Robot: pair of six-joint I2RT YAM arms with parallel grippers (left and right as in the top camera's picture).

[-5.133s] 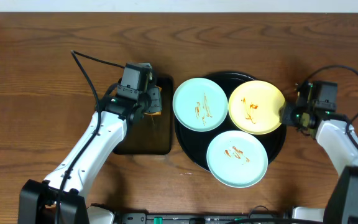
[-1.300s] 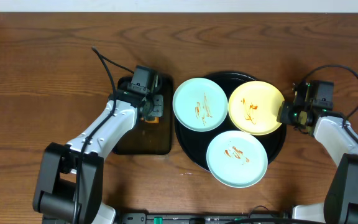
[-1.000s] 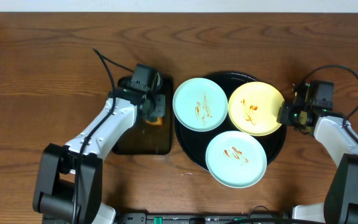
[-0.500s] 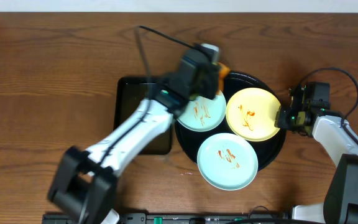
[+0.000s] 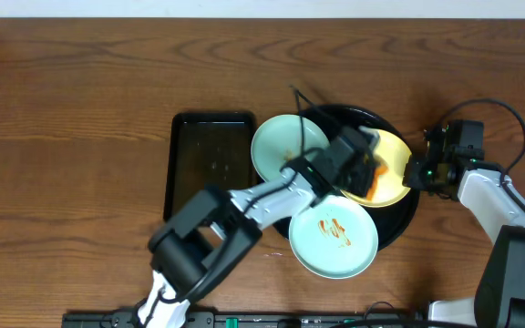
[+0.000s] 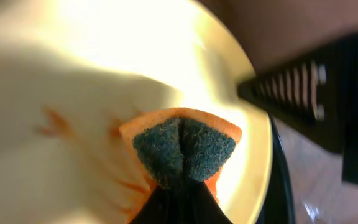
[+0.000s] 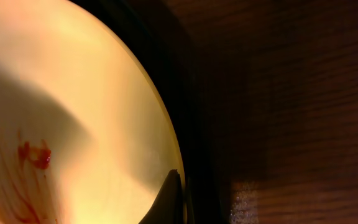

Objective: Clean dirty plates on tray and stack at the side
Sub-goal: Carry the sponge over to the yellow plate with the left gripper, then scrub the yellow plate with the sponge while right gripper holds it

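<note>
My left gripper (image 5: 368,170) is shut on an orange sponge (image 6: 184,148) with a dark green scouring face and presses it on the pale yellow plate (image 5: 397,155). Orange sauce smears (image 6: 55,121) lie beside the sponge. My right gripper (image 5: 423,171) is shut on that plate's right rim; one finger (image 7: 174,190) lies on the plate's (image 7: 73,93) edge. One mint plate (image 5: 276,146) sits at the round black tray's (image 5: 406,214) left, partly under my left arm. The other mint plate (image 5: 335,239), still smeared, overhangs the tray's front.
A rectangular black tray (image 5: 210,164) lies left of the round tray. Bare wood tabletop (image 5: 80,137) spreads to the left, the far side and the right. The left arm crosses low over the round tray.
My left arm has carried the sponge from the rectangular tray, over the left mint plate, onto the yellow plate. The front mint plate has slid slightly left. The right gripper stays on the yellow plate.
</note>
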